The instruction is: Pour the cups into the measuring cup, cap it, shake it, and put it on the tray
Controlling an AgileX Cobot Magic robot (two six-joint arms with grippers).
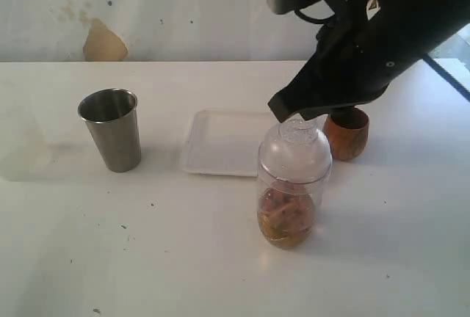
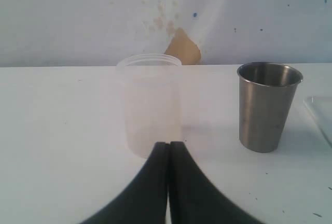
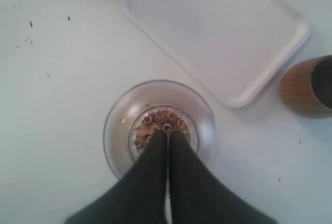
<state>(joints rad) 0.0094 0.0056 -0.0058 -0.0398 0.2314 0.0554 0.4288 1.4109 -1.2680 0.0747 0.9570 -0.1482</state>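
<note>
The measuring cup (image 1: pixel 292 192) stands near the table's middle with brown contents in its lower part. A clear domed lid (image 1: pixel 295 154) with a strainer top (image 3: pixel 155 117) sits on it. My right gripper (image 3: pixel 167 134) hangs directly over that strainer, fingers pressed together with nothing seen between them; in the exterior view the right gripper (image 1: pixel 297 114) sits just above the lid. The steel tumbler (image 1: pixel 111 130) (image 2: pixel 267 107) stands upright at the left. The wooden cup (image 1: pixel 346 135) (image 3: pixel 303 86) stands behind the measuring cup on the right. Between them lies the white tray (image 1: pixel 224 144) (image 3: pixel 218 32). My left gripper (image 2: pixel 169 144) is shut and holds nothing.
A faint milky translucent cup (image 2: pixel 150 105) stands just ahead of my left gripper, to the left of the tumbler. The right arm's black body (image 1: pixel 382 31) looms over the back right of the table. A stained wall (image 1: pixel 103 42) borders the far edge.
</note>
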